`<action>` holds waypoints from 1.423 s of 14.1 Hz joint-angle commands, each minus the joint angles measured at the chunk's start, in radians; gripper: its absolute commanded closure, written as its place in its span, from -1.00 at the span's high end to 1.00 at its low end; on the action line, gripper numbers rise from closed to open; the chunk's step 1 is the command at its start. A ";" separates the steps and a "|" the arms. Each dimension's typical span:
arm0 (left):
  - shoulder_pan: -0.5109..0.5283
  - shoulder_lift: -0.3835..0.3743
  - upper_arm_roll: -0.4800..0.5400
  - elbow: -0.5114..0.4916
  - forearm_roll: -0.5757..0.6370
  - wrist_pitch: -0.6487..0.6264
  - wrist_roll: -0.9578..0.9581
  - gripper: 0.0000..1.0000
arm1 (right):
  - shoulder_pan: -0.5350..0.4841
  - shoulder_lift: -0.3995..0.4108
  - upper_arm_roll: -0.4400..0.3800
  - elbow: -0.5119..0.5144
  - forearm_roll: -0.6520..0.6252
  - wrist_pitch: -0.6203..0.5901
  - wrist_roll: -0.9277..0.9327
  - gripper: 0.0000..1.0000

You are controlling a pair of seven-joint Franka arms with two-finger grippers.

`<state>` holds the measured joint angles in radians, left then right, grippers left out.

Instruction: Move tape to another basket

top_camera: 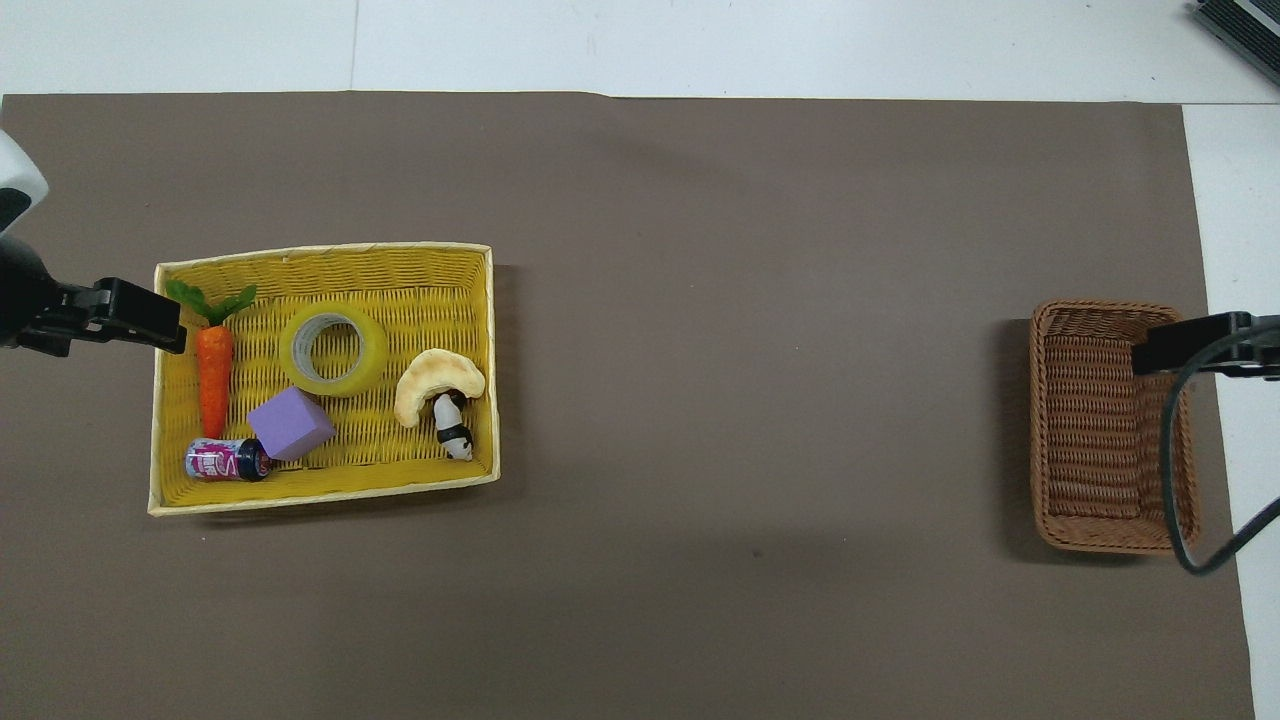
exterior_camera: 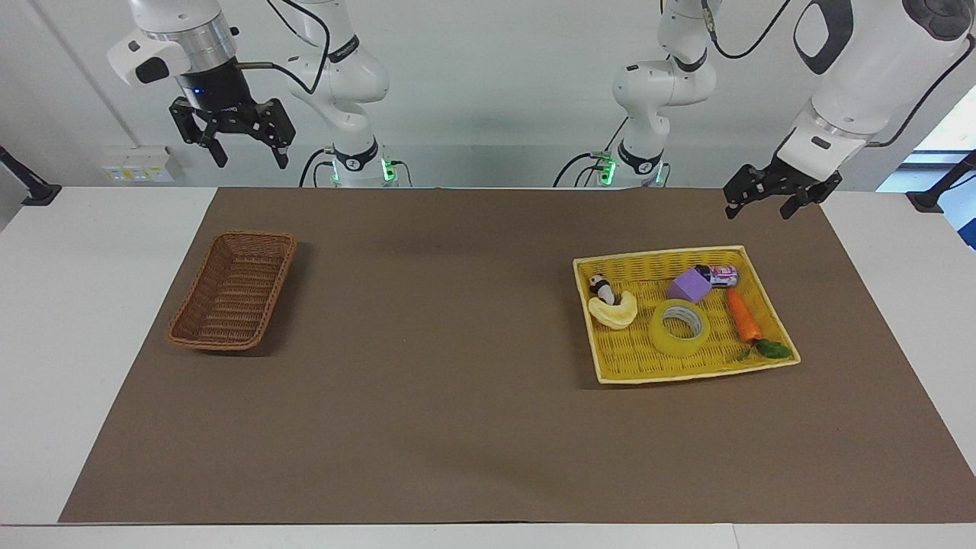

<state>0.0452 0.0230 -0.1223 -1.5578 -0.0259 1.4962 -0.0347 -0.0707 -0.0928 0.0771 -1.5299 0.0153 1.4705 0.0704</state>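
Two baskets sit on the brown mat that covers the white surface [exterior_camera: 46, 320]. The big, flat, bright yellow woven basket [exterior_camera: 602, 366] is at the left arm's end of the surface. The wide roll of see-through yellow tape with a pale ring inside [exterior_camera: 679, 327] lies flat in this yellow basket, hole up, near its middle. Beside the tape, toward the left arm's end, lies an orange toy carrot with green leaves [exterior_camera: 743, 316]. A purple foam block [exterior_camera: 689, 285] lies nearer to the robots than the tape, just beside it. A little pink and white can [exterior_camera: 720, 274] lies on its side next to the block. A pale yellow curved toy [exterior_camera: 614, 310] lies beside the tape, toward the right arm's end, and a small black and white panda toy [exterior_camera: 601, 287] touches it.

The small, deep, dark brown wicker basket [exterior_camera: 232, 290] sits well apart from the yellow basket, at the right arm's end of the surface. Nothing is in it.

The left hand [exterior_camera: 772, 200] hangs in the air over the mat, by the yellow basket's side near the carrot's leaves. Its fingers are spread and hold nothing. The right hand [exterior_camera: 233, 137] waits high up, over the edge of the surface near the brown basket. Its fingers are spread wide too.
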 commanded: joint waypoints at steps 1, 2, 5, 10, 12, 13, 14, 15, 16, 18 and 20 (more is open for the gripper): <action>0.004 -0.046 0.003 -0.065 0.006 0.035 0.019 1.00 | -0.011 -0.001 0.004 0.011 0.015 -0.021 -0.023 1.00; 0.004 -0.046 0.003 -0.074 0.006 0.042 0.019 1.00 | -0.011 -0.001 0.003 0.011 0.015 -0.021 -0.023 1.00; 0.004 -0.046 0.003 -0.116 0.006 0.085 0.019 1.00 | -0.011 0.001 0.003 0.011 0.015 -0.021 -0.023 1.00; 0.005 -0.051 0.004 -0.194 0.006 0.179 0.019 1.00 | -0.011 -0.001 0.004 0.011 0.015 -0.021 -0.023 1.00; 0.013 -0.051 0.004 -0.253 0.004 0.258 0.019 1.00 | -0.011 -0.001 0.004 0.011 0.015 -0.021 -0.023 1.00; 0.016 -0.051 0.004 -0.275 0.004 0.289 0.021 1.00 | -0.011 -0.001 0.004 0.011 0.015 -0.021 -0.023 1.00; 0.016 -0.043 0.004 -0.297 0.004 0.318 0.022 1.00 | -0.011 -0.001 0.004 0.011 0.015 -0.021 -0.023 1.00; 0.018 -0.034 0.004 -0.321 0.004 0.364 0.021 1.00 | -0.009 0.001 0.004 0.011 0.015 -0.021 -0.023 1.00; 0.019 -0.029 0.004 -0.362 0.004 0.418 0.022 1.00 | -0.011 -0.001 0.004 0.011 0.015 -0.019 -0.023 1.00; 0.039 0.004 0.003 -0.416 0.004 0.511 0.021 1.00 | -0.009 -0.001 0.004 0.011 0.015 -0.021 -0.023 1.00; 0.038 0.078 0.003 -0.429 0.004 0.559 0.021 1.00 | -0.011 -0.001 0.004 0.011 0.015 -0.021 -0.023 1.00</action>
<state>0.0704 0.0487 -0.1129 -1.9606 -0.0259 1.9901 -0.0292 -0.0707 -0.0928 0.0771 -1.5299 0.0153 1.4705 0.0704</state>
